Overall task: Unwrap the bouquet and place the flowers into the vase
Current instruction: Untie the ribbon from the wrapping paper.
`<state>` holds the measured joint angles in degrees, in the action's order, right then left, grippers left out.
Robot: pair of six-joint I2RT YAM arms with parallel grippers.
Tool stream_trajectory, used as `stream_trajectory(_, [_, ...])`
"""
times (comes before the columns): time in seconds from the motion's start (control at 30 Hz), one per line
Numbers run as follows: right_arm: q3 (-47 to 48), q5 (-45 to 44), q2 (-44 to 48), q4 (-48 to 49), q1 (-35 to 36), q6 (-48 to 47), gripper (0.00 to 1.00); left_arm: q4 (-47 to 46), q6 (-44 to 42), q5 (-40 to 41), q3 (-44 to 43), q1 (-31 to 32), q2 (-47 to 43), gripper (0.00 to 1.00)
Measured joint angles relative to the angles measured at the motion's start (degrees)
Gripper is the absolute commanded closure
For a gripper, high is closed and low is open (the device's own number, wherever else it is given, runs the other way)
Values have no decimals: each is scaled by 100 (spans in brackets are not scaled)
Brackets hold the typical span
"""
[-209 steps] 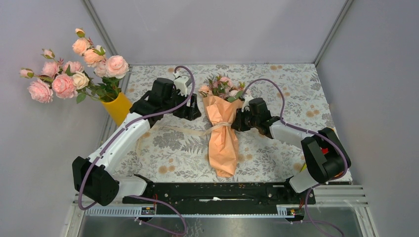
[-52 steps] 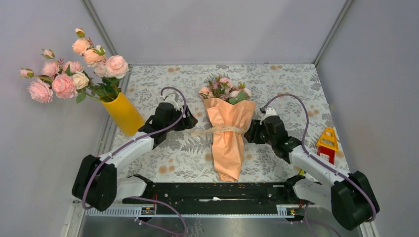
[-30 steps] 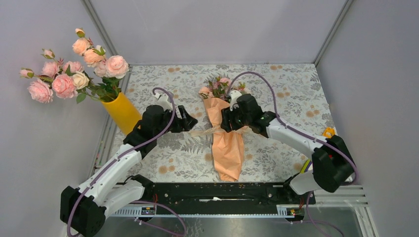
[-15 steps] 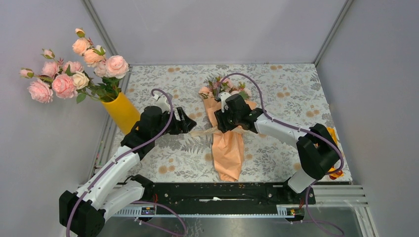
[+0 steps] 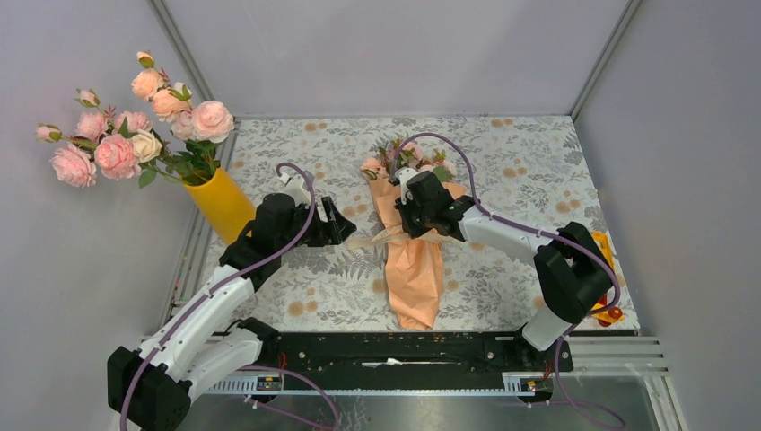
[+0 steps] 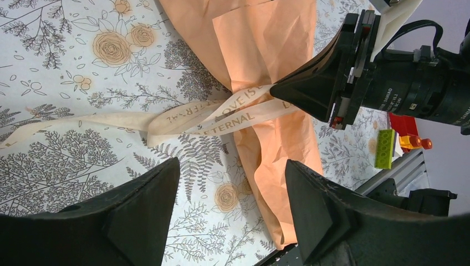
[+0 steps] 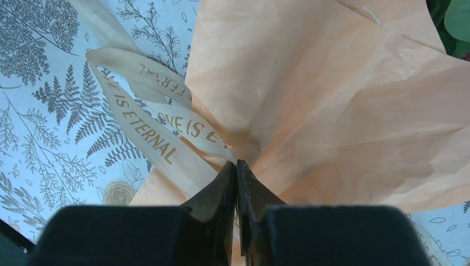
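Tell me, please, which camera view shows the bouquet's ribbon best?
Left wrist: the ribbon crosses the frame, lettering readable, from its loose tail to the right gripper pinching it. The right wrist shows long loops of it running to its shut fingertips; the top view shows it small, partly hidden.

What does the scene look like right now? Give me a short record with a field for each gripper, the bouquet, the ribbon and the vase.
left gripper: open, above the table beside the bouquet, holding nothing
right gripper: shut on the ribbon at the bouquet's waist
bouquet: lying on the table, paper on, flowers at its far end
ribbon: around the paper's waist, long tail trailing towards the left arm
vase: yellow, at the table's left edge, already holding big roses
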<state>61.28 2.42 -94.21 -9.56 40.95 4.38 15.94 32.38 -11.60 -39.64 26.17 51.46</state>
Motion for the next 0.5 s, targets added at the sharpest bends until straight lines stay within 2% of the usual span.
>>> stream_trajectory(0.07, [0,-26,0,7,0,17,100,13,-24,0,0,0,0,27])
stream_trajectory(0.3, [-251,-55,256,286,2,195,100,33,-94,0,0,0,0,27])
stream_trajectory(0.5, [-640,-439,715,472,9,452,100,24,-179,-31,0,0,2,27])
